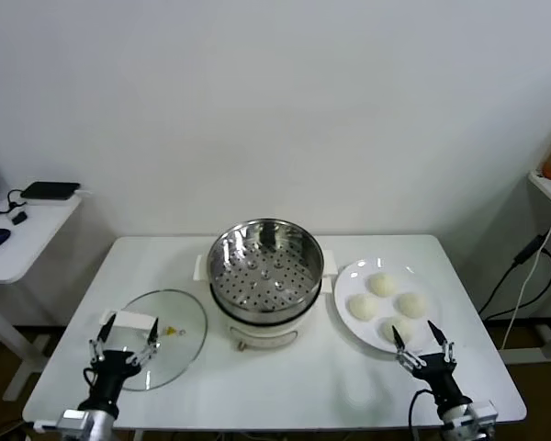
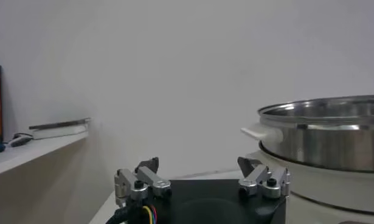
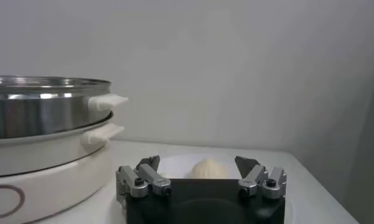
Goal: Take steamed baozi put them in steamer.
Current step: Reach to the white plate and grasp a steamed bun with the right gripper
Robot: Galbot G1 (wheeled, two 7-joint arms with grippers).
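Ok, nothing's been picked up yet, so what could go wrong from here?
1. The four baozi sit close together on the plate; the open right gripper closing on one may nudge a neighbour.
2. The steamer has a tall rim, so a low carry could clip it.
3. The left gripper hangs open over the glass lid and could knock it.

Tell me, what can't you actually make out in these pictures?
- Right wrist view: only one steamed baozi shows; the right gripper body hides the plate's other three.
- Both wrist views: the steamer wall hides its basket floor.
- Head view: the steamer hides its base's back.
- Left wrist view: the glass lid is out of frame.
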